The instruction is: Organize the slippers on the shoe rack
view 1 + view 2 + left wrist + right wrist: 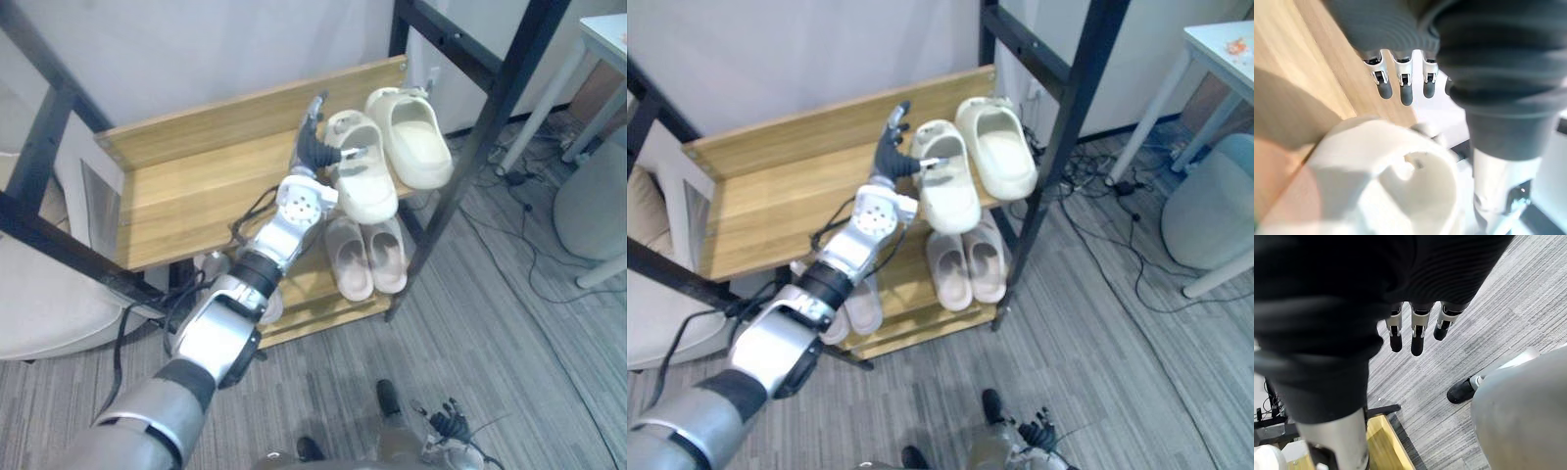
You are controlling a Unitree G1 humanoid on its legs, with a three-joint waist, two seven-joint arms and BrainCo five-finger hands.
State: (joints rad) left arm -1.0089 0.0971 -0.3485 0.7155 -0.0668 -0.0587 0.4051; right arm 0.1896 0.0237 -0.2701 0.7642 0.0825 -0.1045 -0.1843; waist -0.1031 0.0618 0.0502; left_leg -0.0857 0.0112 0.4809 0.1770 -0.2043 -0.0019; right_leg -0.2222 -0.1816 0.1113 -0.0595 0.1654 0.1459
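The left hand (315, 145) stood open with fingers straight, its thumb at the cream slipper (367, 191) just beside it. The right hand (1418, 335) hung relaxed.

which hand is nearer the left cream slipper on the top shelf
Left. The left hand is right beside the slipper; the right hand hangs low over the floor, well away.
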